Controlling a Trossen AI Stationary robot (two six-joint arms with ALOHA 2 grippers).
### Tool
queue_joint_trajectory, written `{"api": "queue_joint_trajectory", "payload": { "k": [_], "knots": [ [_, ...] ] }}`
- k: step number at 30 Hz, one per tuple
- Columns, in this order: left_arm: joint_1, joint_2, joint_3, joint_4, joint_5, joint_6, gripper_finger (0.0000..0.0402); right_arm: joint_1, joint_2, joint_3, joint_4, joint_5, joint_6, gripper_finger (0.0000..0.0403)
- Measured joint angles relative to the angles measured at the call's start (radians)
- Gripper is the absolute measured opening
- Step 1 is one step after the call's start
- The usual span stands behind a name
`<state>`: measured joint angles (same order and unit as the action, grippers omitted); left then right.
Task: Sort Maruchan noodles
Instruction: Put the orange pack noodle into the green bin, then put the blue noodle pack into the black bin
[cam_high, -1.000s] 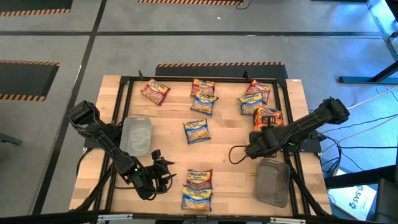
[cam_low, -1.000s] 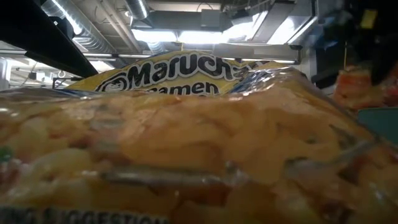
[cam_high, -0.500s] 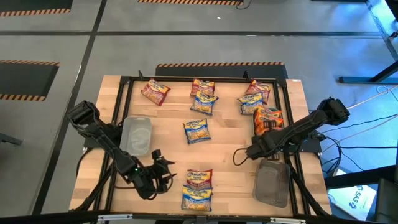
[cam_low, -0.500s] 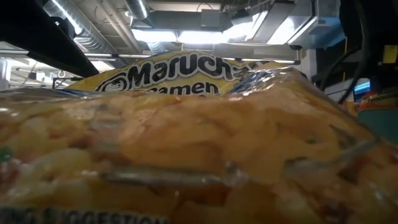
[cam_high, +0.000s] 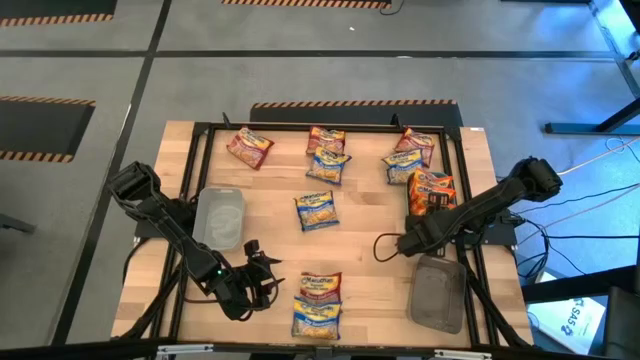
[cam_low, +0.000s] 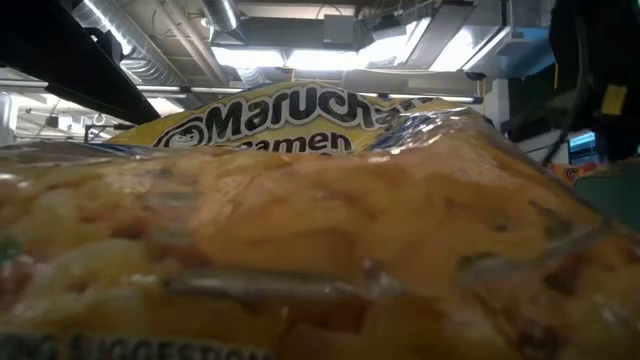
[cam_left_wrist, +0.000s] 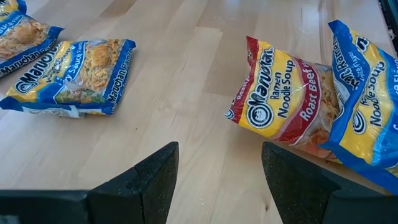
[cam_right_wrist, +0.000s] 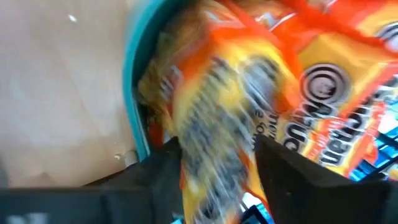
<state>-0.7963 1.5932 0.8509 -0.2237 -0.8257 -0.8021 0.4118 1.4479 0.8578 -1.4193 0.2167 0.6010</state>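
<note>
Maruchan noodle packets lie flat and scattered on the wooden table. A maroon packet (cam_high: 250, 147), a maroon-and-blue pair (cam_high: 327, 152), a further pair (cam_high: 408, 155) and a blue packet (cam_high: 316, 210) lie farther off. Orange packets (cam_high: 430, 188) lie in a teal tray (cam_right_wrist: 132, 93). My left gripper (cam_high: 262, 280) is open and low near the near edge, facing a maroon packet (cam_left_wrist: 286, 102) and a blue one (cam_left_wrist: 367, 87). My right gripper (cam_high: 420, 228) is open, its fingers standing above the orange packets (cam_right_wrist: 249, 93).
A clear tray (cam_high: 220, 215) sits on the left and a grey tray (cam_high: 437, 292) on the near right. A dark frame (cam_high: 330, 127) runs around the table. A packet (cam_low: 300, 240) right at the low camera blocks most of that view.
My right gripper has come lower and opened wider over the orange packets. In the low view the orange packet that was up by the gripper now shows lower, at the teal tray.
</note>
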Motion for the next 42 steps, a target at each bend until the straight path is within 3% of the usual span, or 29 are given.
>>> {"api": "queue_joint_trajectory", "payload": {
  "k": [5,9,12,15,21,24,29,35,42],
  "knots": [
    [0.006,0.0,0.0,0.0,0.002,0.0,0.0225,0.0,-0.003,0.124,-0.079,0.002,0.048,0.0241],
    [0.015,0.0,0.0,0.0,0.004,0.0,0.0225,0.0,-0.004,0.226,-0.084,0.048,0.091,0.0252],
    [0.019,0.0,0.0,0.002,0.004,0.0,0.0225,0.002,-0.005,0.267,0.017,0.104,0.115,0.0251],
    [0.031,0.0,0.0,0.009,0.0,0.001,0.0225,0.002,-0.005,0.258,0.226,0.191,0.068,0.0247],
    [0.137,0.0,-0.001,0.084,0.082,0.135,0.0225,-0.007,-0.005,0.095,0.858,0.283,-0.348,0.0244],
    [0.193,0.0,-0.001,0.141,0.134,0.221,0.0225,-0.036,-0.005,0.009,1.153,0.232,-0.455,0.0244],
    [0.246,0.0,-0.001,0.197,0.114,0.353,0.0225,-0.08,-0.005,-0.129,1.549,0.109,-0.532,0.0243],
    [0.302,0.0,-0.001,0.272,0.138,0.427,0.0225,-0.115,-0.005,-0.252,1.839,0.076,-0.553,0.0243],
    [0.371,0.0,-0.001,0.428,0.218,0.549,0.0225,-0.111,0.067,-0.258,2.085,0.015,-0.59,0.0243]
  ]
}}
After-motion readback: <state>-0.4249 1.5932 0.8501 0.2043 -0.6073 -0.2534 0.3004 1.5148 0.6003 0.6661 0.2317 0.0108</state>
